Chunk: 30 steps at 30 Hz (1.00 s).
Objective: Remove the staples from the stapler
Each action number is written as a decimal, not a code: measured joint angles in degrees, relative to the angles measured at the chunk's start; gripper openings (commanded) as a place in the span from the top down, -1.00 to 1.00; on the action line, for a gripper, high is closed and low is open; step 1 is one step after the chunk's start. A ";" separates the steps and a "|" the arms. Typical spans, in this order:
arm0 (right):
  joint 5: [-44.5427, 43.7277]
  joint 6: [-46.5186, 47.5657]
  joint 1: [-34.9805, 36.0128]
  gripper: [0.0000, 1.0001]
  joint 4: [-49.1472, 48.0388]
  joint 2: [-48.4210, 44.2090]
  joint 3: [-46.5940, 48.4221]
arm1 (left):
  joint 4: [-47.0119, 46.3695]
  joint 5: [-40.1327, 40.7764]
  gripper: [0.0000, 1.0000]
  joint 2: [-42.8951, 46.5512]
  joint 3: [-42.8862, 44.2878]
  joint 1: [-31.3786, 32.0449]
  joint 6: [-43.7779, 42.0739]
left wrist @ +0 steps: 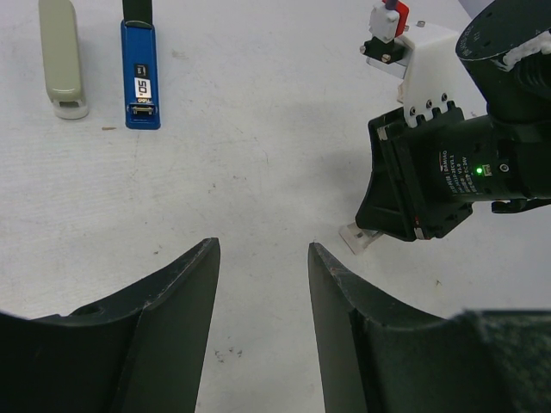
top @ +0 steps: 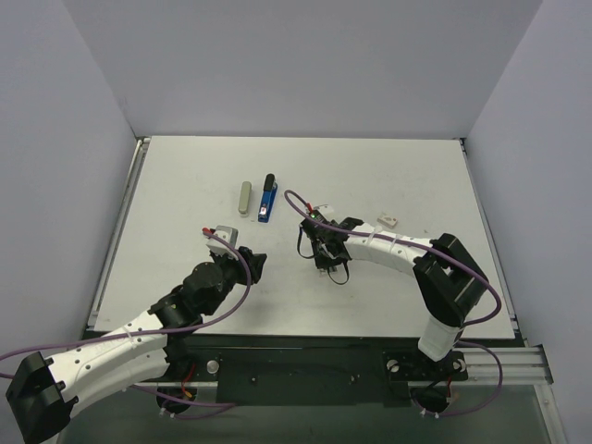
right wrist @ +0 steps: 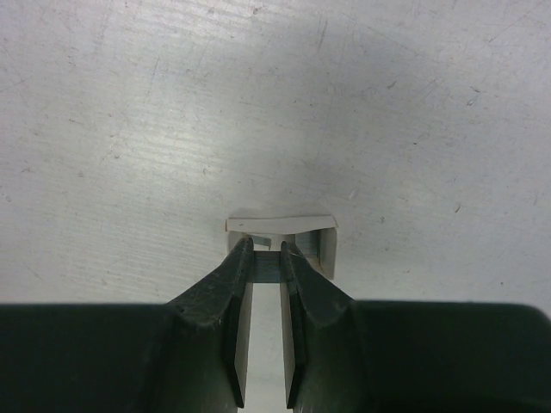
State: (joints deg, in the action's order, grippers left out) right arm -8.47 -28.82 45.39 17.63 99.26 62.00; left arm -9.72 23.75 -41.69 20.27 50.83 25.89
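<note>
The pale whitish-grey strip of staples (right wrist: 288,227) is pinched at a small open white box on the white bench (right wrist: 172,103) by the nearly closed right pincer (right wrist: 266,251). The left pincer (left wrist: 263,249) is held apart, empty.

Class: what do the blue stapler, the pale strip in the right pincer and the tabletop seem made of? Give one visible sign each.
The blue stapler: glossy painted metal or plastic, unclear; smooth face, printed label. The staples in the right pincer: possibly metal; pale strip, grey sheen where gripped. The tabletop: matte white laminate or painted board; fine scratches.
</note>
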 measured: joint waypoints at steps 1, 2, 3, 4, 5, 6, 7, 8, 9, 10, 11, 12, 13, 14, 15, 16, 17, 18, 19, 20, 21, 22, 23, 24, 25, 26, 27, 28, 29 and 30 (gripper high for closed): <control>0.02 -0.07 0.00 0.78 -0.04 0.00 0.02 | 0.00 0.00 -0.11 0.00 0.00 0.00 0.00; 0.11 -0.13 0.00 0.74 -0.09 0.00 0.02 | 0.00 0.00 -0.11 0.00 0.00 0.00 0.00; 0.20 -0.15 0.00 0.73 -0.11 0.00 0.02 | 0.00 0.00 -0.11 0.00 0.00 0.00 0.00; 0.31 -0.17 0.00 0.71 -0.15 0.00 0.02 | 0.00 0.00 -0.11 0.00 0.00 0.00 0.00; 0.35 -0.17 0.00 0.70 -0.20 0.00 0.02 | 0.00 -0.02 -0.11 0.00 0.00 0.00 0.02; 0.37 -0.24 0.00 0.68 -0.26 0.00 0.00 | 0.00 -0.07 -0.11 -0.02 0.00 0.00 0.02; 0.37 -0.28 0.00 0.67 -0.28 0.00 0.02 | 0.00 -0.15 -0.11 -0.02 0.00 0.00 0.02; 0.37 -0.33 0.00 0.65 -0.28 0.00 0.00 | 0.00 -0.17 -0.11 -0.02 0.00 0.00 0.02; 0.37 -0.33 0.00 0.64 -0.28 0.00 0.00 | 0.00 -0.20 -0.11 -0.02 0.00 0.00 0.04; 0.37 -0.33 0.00 0.63 -0.28 0.00 0.00 | -0.02 -0.20 -0.11 -0.07 0.00 0.00 0.04; 0.37 -0.33 0.00 0.63 -0.28 0.00 0.00 | -0.02 -0.20 -0.11 -0.11 0.00 0.00 0.04; 0.37 -0.33 0.00 0.63 -0.28 0.00 0.00 | -0.02 -0.20 -0.11 -0.13 0.00 0.00 0.02; 0.37 -0.33 0.00 0.63 -0.28 0.00 0.00 | 0.00 -0.20 -0.11 -0.17 0.00 0.00 0.04; 0.37 -0.33 0.00 0.63 -0.28 0.00 0.00 | -0.02 -0.22 -0.12 -0.20 0.00 0.00 0.02; 0.37 -0.33 0.00 0.63 -0.28 0.00 0.00 | -0.02 -0.20 -0.11 -0.20 0.00 0.00 0.04; 0.37 -0.33 0.00 0.63 -0.28 0.00 -0.02 | -0.02 -0.22 -0.11 -0.22 0.00 0.00 0.04; 0.37 -0.33 0.00 0.63 -0.31 0.00 -0.04 | -0.02 -0.22 -0.11 -0.22 0.00 0.00 0.04; 0.37 -0.33 0.00 0.63 -0.28 0.00 -0.07 | -0.02 -0.22 -0.11 -0.22 0.00 0.00 0.04; 0.37 -0.35 0.00 0.62 -0.31 0.00 -0.11 | -0.02 -0.22 -0.11 -0.22 0.00 0.00 0.04; 0.37 -0.33 0.00 0.61 -0.28 0.00 -0.13 | -0.02 -0.22 -0.11 -0.22 0.00 0.00 0.04; 0.35 -0.33 0.00 0.60 -0.31 0.00 -0.13 | -0.02 -0.22 -0.11 -0.22 0.00 0.00 0.04; 0.35 -0.35 0.00 0.59 -0.31 0.00 -0.15 | -0.02 -0.22 -0.11 -0.22 0.00 0.00 0.04; 0.35 -0.35 0.00 0.58 -0.31 0.00 -0.20 | -0.02 -0.22 -0.11 -0.22 0.00 0.00 0.04; 0.33 -0.37 0.00 0.57 -0.31 0.00 -0.24 | -0.02 -0.22 -0.11 -0.22 0.00 0.00 0.04; 0.33 -0.37 0.00 0.57 -0.31 0.00 -0.28 | -0.02 -0.22 -0.11 -0.22 0.00 0.00 0.04; 0.33 -0.35 0.00 0.57 -0.28 0.00 -0.28 | -0.02 -0.22 -0.11 -0.24 0.00 0.00 0.04; 0.31 -0.35 0.00 0.57 -0.31 0.00 -0.28 | -0.02 -0.22 -0.11 -0.24 0.00 0.00 0.04; 0.28 -0.35 0.00 0.57 -0.31 0.00 -0.28 | -0.02 -0.22 -0.11 -0.28 0.00 0.00 0.04; 0.28 -0.35 0.00 0.59 -0.31 0.00 -0.28 | -0.04 -0.24 -0.11 -0.33 0.00 0.00 0.04; 0.26 -0.33 0.00 0.60 -0.31 0.00 -0.28 | -0.02 -0.24 -0.11 -0.37 0.00 0.00 0.04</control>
State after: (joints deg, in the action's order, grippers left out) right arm -8.21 -29.15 45.39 17.32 99.26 61.71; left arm -9.74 23.51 -42.06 20.27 50.83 25.93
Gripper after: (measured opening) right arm 0.215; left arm 0.557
